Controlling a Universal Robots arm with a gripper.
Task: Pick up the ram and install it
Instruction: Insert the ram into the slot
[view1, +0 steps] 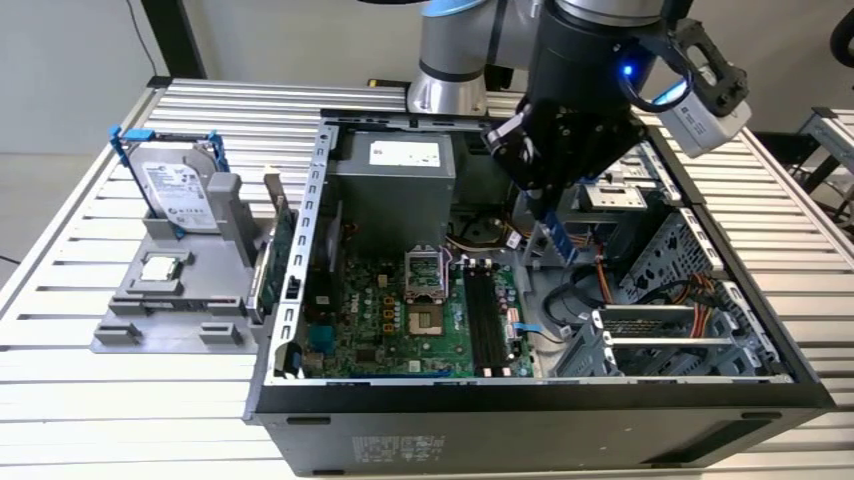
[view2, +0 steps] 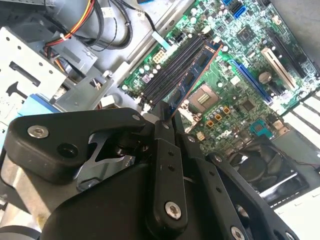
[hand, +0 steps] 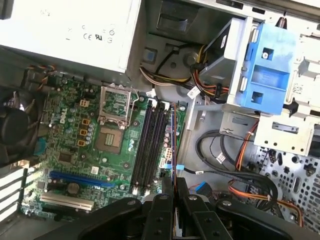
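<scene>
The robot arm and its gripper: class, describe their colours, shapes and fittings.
The arm has silver-grey round joints and a black cylindrical wrist section with a small blue light. A pale camera box sits in a black bracket beside it. The gripper is matte black, built of flat, rounded linkage bars joined with silver screws.

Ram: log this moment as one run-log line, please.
gripper: shut on ram | ram: held above memory slots, lengthwise along them, not seated | motherboard: slots bare
</scene>
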